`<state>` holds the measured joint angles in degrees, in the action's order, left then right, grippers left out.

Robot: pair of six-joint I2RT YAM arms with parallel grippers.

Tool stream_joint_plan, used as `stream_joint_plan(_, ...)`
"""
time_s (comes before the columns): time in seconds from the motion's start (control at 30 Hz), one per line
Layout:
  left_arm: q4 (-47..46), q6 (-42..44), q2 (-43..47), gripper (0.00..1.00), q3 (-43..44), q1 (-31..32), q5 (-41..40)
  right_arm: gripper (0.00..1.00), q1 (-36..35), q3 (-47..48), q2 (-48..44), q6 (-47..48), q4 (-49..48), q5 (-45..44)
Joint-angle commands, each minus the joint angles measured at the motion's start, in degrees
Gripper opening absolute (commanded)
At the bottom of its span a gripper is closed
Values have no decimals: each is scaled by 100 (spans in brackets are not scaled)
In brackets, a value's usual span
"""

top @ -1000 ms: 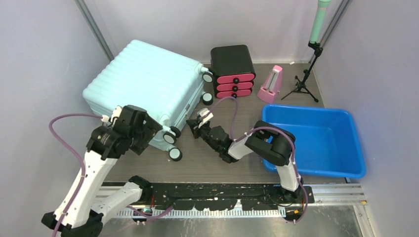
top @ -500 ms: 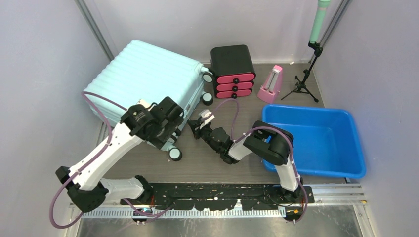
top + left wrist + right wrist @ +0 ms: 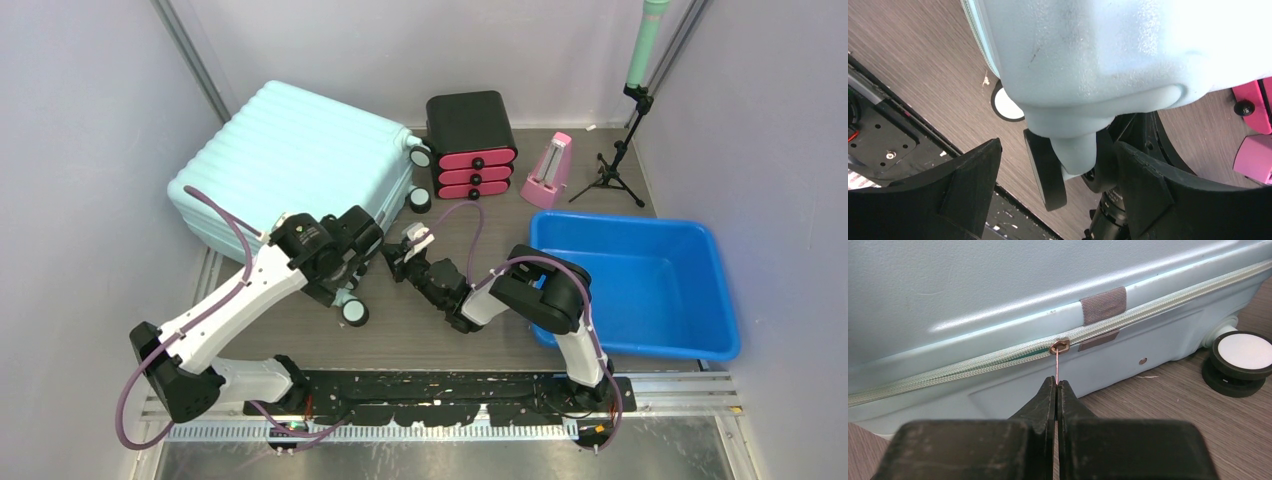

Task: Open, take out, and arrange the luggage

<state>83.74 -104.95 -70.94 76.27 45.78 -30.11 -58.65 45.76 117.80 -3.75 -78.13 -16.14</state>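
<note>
Left gripper (image 3: 1057, 150) has swung to the luggage's (image 3: 290, 150) near corner, spread around a caster (image 3: 1045, 175), probably to brace. Right gripper (image 3: 1056, 385) pinches the zip pull (image 3: 1057, 367); zip already partly open.

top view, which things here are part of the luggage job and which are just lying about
In the job: luggage; its zip pull, pinched in the right claw; left claw, open around a caster wheel.
Lying about: black drawer box; pink wedge; tripod stand; blue tub.
</note>
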Motion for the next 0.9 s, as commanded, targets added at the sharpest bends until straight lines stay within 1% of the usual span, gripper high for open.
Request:
stream_joint_plan(0.0, -444, -123, 40, 83, -188, 12, -540, 0, -54, 72, 74, -102, -339, -100)
stream_joint_plan(0.1, -595, -47, 57, 76, -285, 10, -548, 0, -50, 81, 71, -204, -335, -167)
stream_joint_plan(0.17, -688, 3, 149, 64, -387, 10, -576, 0, -50, 103, 83, -187, -365, -213)
stream_joint_plan(0.27, -754, 189, 350, 39, -521, 10, -650, 0, -50, 138, 66, -175, -390, -423)
stream_joint_plan(0.33, -697, 213, 539, 13, -620, 10, -650, 0, -31, 170, 48, -230, -397, -608)
stream_joint_plan(0.37, -666, 216, 619, 2, -688, 10, -635, 0, -14, 179, 39, -269, -396, -653)
stream_joint_plan(0.4, -647, 242, 710, 0, -751, 11, -624, 0, -10, 197, 40, -281, -401, -735)
stream_joint_plan(0.57, -529, 540, 1053, 0, -1005, 10, -661, 0, 56, 231, 43, -251, -423, -1202)
stream_joint_plan(0.73, -462, 1145, 1252, 0, -1113, 10, -616, 0, 141, 159, -32, -202, -423, -1421)
stream_joint_plan(0.87, -196, 1359, 1419, 0, -1211, 10, -680, 0, 214, 16, -171, -152, -428, -1579)
